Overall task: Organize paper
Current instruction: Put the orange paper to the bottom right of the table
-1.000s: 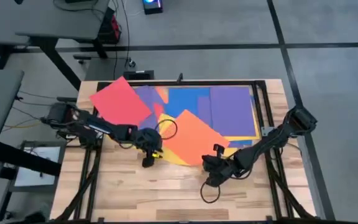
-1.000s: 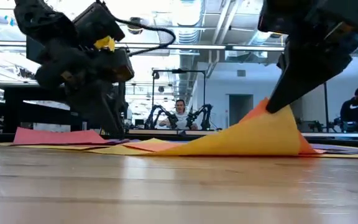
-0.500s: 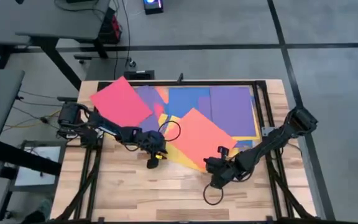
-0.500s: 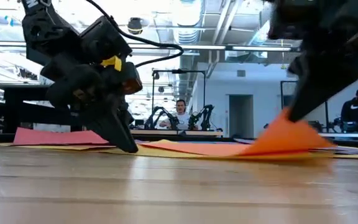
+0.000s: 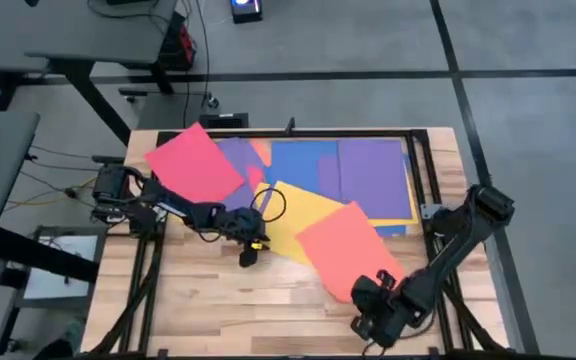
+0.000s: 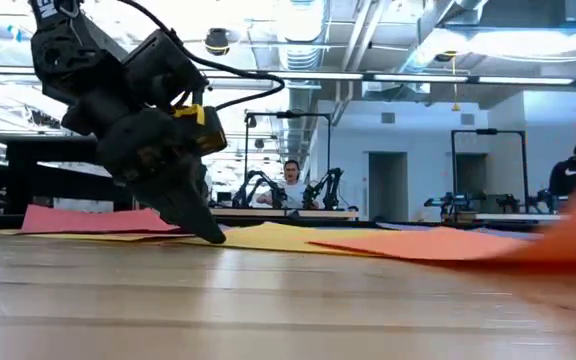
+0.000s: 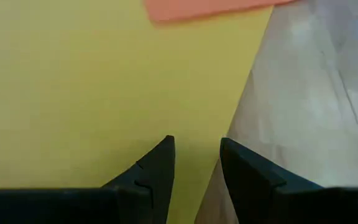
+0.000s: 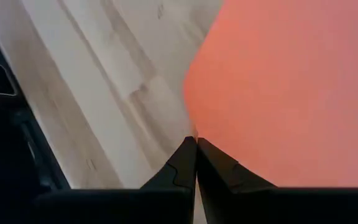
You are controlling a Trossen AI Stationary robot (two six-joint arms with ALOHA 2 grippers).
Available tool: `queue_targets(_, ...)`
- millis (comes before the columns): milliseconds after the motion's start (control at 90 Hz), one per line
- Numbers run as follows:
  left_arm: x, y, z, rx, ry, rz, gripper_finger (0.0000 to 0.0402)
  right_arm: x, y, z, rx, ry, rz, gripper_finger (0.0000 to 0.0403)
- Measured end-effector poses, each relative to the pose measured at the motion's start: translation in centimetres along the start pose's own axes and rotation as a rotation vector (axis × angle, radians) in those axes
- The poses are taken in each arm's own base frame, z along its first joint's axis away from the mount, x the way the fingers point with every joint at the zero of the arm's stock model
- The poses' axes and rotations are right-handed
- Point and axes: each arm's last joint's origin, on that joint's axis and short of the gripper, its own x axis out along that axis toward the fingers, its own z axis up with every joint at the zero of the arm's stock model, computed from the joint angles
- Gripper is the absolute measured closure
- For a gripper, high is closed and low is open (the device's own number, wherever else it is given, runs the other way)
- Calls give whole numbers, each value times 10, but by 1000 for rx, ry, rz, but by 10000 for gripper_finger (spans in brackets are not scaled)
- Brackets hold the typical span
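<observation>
right gripper: pinched tight on the near corner of the orange sheet, at the front right of the table. In the right wrist view the fingertips are pressed together right at the sheet's edge.

orange sheet: mostly off the pile, lying at an angle on bare wood, its far corner overlapping the yellow sheet. In the low view its right part curves up off the table.

left gripper: tipped down at the front edge of the yellow sheet, fingers spread a little, one over yellow and the other at the paper's edge by the wood. Whether the paper is actually being pressed can't be told from here.

rest of the paper: the red sheet sits skewed at the back left, with blue and purple spread along the back inside the black frame.

step in hand: looks like one sheet being dragged clear of the pile so it can be squared up.

how it's best done: the pull should be kept low and level so the corner isn't creased or torn. The yellow sheet should be held down so it isn't carried along.

watch out: a corner pinch is a thin grip, so a jerk could let it slip.
</observation>
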Motion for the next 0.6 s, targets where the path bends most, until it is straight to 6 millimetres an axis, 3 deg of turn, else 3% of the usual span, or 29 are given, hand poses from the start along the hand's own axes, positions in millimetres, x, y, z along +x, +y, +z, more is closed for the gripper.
queue_targets(144, 0, 2, 2, -25, -35, 54, 284, 17, 4, -24, 130, 75, -36, 403)
queue_targets(244, 0, 2, 2, -47, -43, 52, 284, 25, 12, -29, 206, 96, -54, 403)
queue_targets(411, 0, 2, 3, -58, -65, 46, 283, 34, 30, -22, 287, 108, -50, 403)
queue_targets(600, 1, 4, 4, -56, -65, 45, 283, 31, 42, -8, 364, 183, -20, 403)
